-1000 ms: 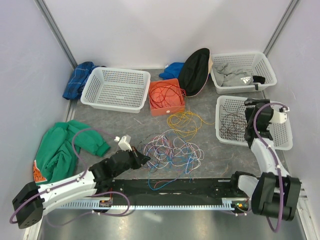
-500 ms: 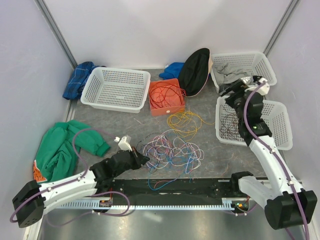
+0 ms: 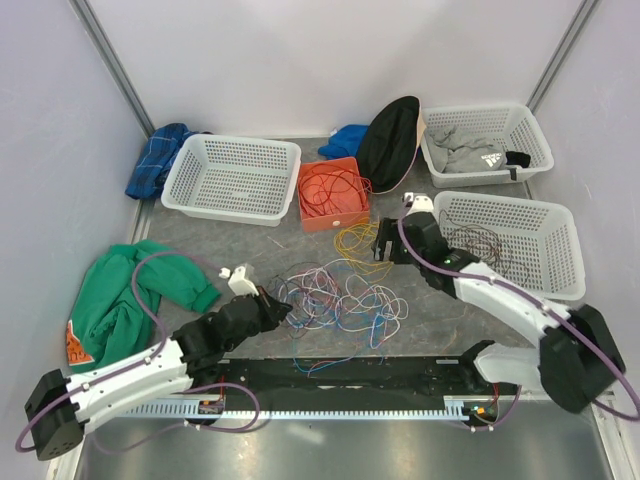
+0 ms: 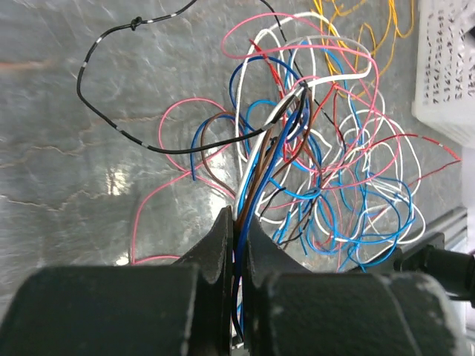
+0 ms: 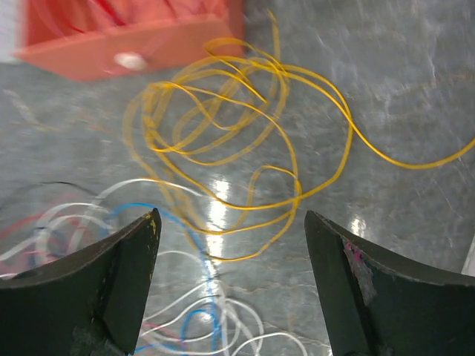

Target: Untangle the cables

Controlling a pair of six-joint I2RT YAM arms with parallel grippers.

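1. Top camera: I am holding my left pincer point(image 3: 283, 303) at the left edge of the tangle of cables point(image 3: 345, 298), which is lying mid-table between my two arms. My right pincer point(image 3: 383, 246) is hovering over the yellow cables point(image 3: 362, 237), which are lying just beyond the tangle. Red and orange cables point(image 3: 330, 188) are sitting in the orange box point(image 3: 333, 225), and some dark cables point(image 3: 478, 243) are lying in the near right basket point(image 3: 560, 250). I am judging the sorting as partly done: a few colours are lying apart, but the mixed knot is not yet undone.

2. Left wrist camera: my left pincer point(image 4: 237, 221) is squeezing down on a small bundle of blue, brown and white strands, its two fingers almost meeting around them. Beyond the tips, the tangle of cables point(image 4: 326, 170) is fanning out in pink, red, blue and white loops crossing over one another. A black striped cable point(image 4: 111, 126) is looping off to the left but running back into the knot. This is where I am seeing most of the remaining work.

3. Right wrist camera: my right pincer point(image 5: 231, 219) is standing wide open and gripping nothing. The yellow cables point(image 5: 223, 126) are lying on the table below the gap as a loose coil, near the orange box point(image 5: 126, 41). White and blue strands point(image 5: 185, 222) from the tangle are reaching in under my left finger. The picture is blurring, so I cannot tell whether they are crossing the yellow coil.
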